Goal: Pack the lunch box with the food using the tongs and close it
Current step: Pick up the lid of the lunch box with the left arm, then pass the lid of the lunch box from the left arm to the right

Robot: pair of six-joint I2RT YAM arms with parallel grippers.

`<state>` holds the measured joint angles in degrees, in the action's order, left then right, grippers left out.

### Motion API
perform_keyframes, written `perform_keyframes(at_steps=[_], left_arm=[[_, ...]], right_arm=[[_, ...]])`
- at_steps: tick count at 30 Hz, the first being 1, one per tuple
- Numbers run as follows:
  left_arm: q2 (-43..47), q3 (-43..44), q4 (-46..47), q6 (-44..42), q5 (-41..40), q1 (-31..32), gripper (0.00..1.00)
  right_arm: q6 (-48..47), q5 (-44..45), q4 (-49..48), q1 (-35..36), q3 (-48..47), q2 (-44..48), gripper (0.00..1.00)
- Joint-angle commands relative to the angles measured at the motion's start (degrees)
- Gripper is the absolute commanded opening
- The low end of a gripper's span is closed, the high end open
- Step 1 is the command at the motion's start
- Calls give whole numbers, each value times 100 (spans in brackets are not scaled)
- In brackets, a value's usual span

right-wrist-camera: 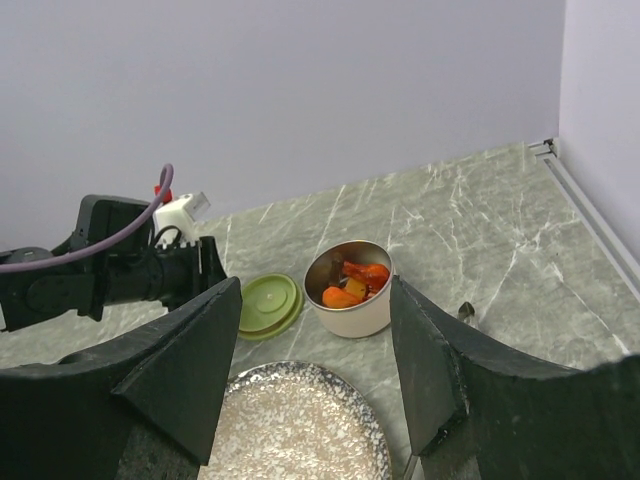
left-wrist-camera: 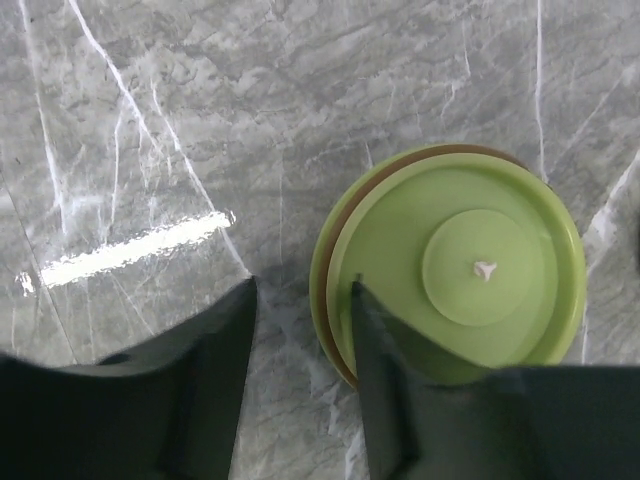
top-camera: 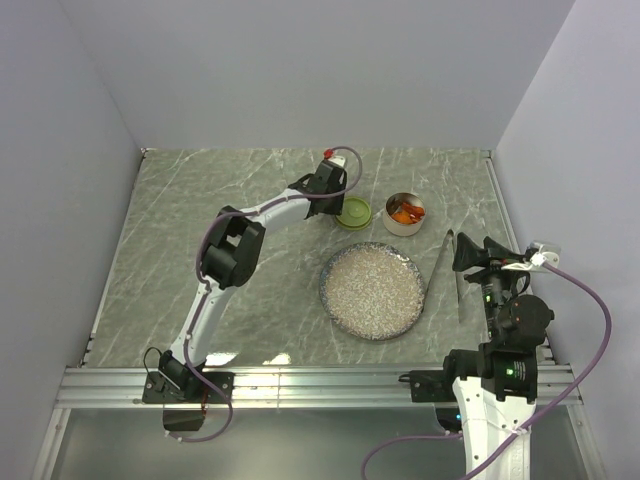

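Left wrist view: lid [left-wrist-camera: 470,265] lies flat on the marble table [left-wrist-camera: 150,120]. The left gripper [left-wrist-camera: 303,290] straddles its near rim, one finger over bare table and the other over the green face. We see table between the outer finger and the rim, so the jaws are parted and nothing is pinched yet.

We'd judge the lid light, thin, stiff and slick. The only purchase is an edge pinch across the rim, and it could skate on the stone if squeezed off-centre.

The uncovered lunch box [right-wrist-camera: 350,315] stands just beside the lid. The food [right-wrist-camera: 355,280], orange and red pieces, sits inside it. The plate [top-camera: 372,290] looks bare, and the tongs [top-camera: 443,262] lie on the table to its right. The right gripper [top-camera: 468,252] hovers near them, spread wide and empty. We reckon packing is done and only the lid is left.
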<state>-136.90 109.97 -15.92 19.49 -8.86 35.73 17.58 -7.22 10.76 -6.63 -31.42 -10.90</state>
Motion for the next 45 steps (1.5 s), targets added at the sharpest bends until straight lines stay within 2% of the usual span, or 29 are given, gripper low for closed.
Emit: perform_keyframes(at_steps=[1,2,4,6,12,16,22,30,34,35,38,42,45], left_arm=[[-100,296,-69,-164,86,31,44],[-117,340,-86,-173,104,31,40],[-144,358,-130,-208,122,31,26],[-144,341,-157,-261,130,31,16],[75,25,-52,-323,87,22,0],[760,-991,545,-261,-63,-13,0],[2245,-2758,2127,-164,-326,-66,0],[3651,-4088,3841,-278,-432,-66,0],[4232,-4711,4693,-366,-274,-66,0],[4364,-4844,5086,-367,-248,-66,0],[4812,-5301,5816,-463,-134,-48,0],[5330,-5986,6758,-472,-63,-4,0],[5612,-6373,6875,-341,-159,57,0]], right_arm=[[43,-113,-57,-22,57,61,68],[43,-95,-48,-22,66,61,68],[43,-86,-39,-22,57,61,68],[43,-86,-39,-22,66,61,68],[43,-331,-127,-22,83,-9,68],[61,-656,-259,-22,92,-44,68],[254,-1595,-829,-22,180,-237,67],[826,-2476,-2148,179,365,-1107,65],[545,-1899,-2210,1083,93,-1678,65],[483,-1688,-2236,1581,-4,-1957,65],[342,-1343,-2568,2331,-162,-2476,65],[553,-1404,-3229,2526,-250,-3031,65],[501,-1369,-3388,2693,-531,-3480,65]])
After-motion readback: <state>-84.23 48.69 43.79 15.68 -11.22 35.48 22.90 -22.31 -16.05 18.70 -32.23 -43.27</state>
